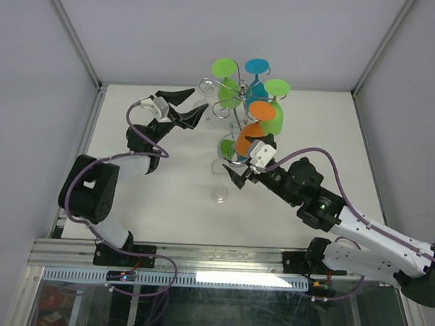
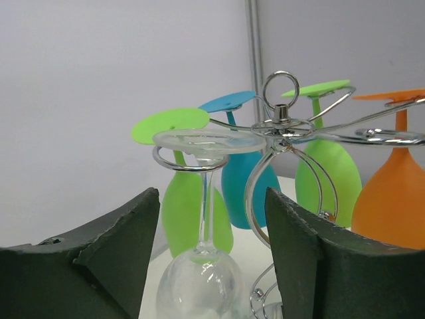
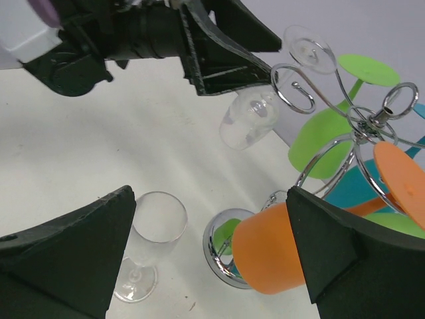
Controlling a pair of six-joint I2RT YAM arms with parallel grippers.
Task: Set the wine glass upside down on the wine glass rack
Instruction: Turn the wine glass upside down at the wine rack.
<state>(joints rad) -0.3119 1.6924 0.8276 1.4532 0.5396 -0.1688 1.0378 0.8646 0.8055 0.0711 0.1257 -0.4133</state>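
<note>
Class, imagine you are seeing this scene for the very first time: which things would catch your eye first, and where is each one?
The shiny wine glass rack at the far middle of the table stands out, hung with upside-down bright glasses, among them a blue glass and an orange glass. A clear wine glass hangs there too, between the open fingers of the left gripper. A second clear glass stands upright nearer the arms.

High rear overview, two close wrist views, wine glass rack (image 2: 281, 114) common.
</note>
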